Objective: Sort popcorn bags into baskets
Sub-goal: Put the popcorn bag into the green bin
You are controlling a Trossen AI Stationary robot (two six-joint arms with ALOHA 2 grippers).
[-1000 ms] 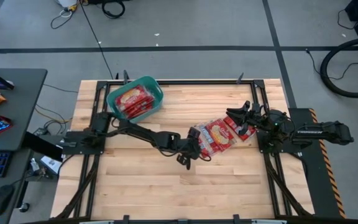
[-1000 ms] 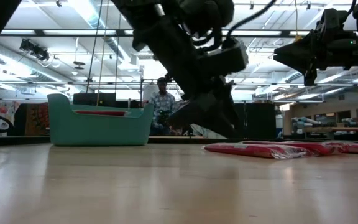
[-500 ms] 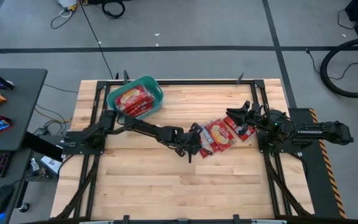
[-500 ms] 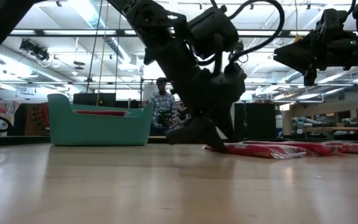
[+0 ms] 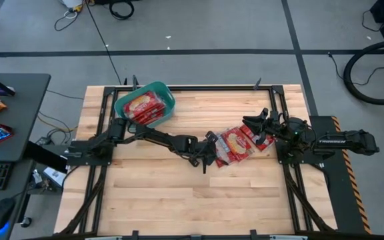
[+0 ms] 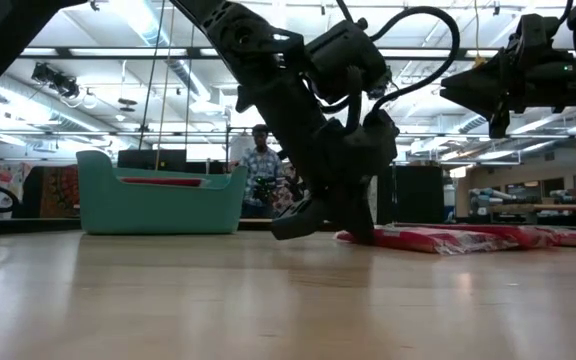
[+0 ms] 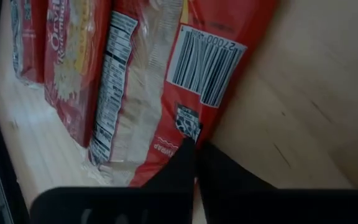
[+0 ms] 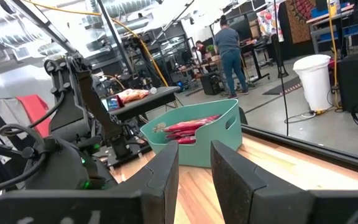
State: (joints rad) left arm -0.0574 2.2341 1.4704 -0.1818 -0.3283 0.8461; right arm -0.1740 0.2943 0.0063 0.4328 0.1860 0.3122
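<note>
Since a second ago, left gripper (image 5: 209, 152) shifted right onto nearest popcorn bag (image 5: 220, 148); jaws almost shut on its edge. Light, soft, slippery packet: best pinched at edge seam. Right gripper (image 5: 255, 128) open, waiting.

Probably a robotics lab: exposed ceiling ducts (image 8: 104, 18), strip lights (image 6: 98, 52), and cluttered workbenches (image 8: 143, 94) behind.
</note>
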